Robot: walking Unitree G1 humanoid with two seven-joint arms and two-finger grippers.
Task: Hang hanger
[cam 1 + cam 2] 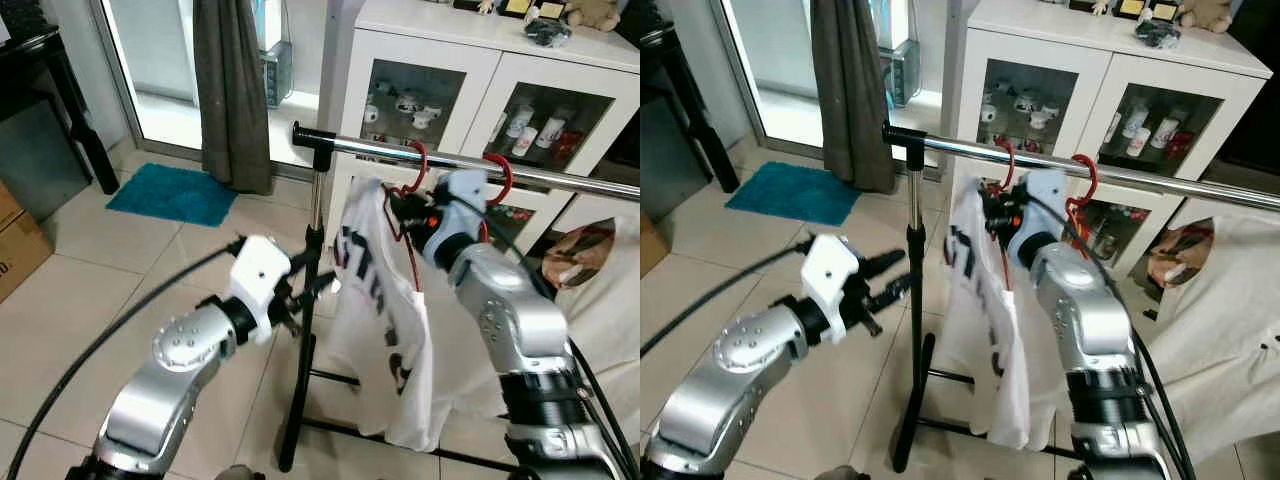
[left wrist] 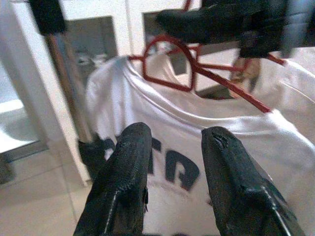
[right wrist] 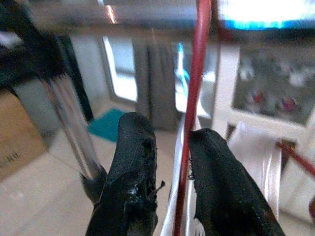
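The left gripper (image 1: 300, 297) is hovering with fingers apart and empty, just short of the white shirt (image 1: 385, 300). Ahead of it and higher, the right gripper (image 1: 400, 207) is pinching the red hanger (image 1: 418, 165) by its neck, with the hook resting over the steel rail (image 1: 420, 152) (seemingly seated). If the fingers pull away crookedly, the hook could drag off. The hanger's long axis is lying roughly across the rail, hook pointing up.
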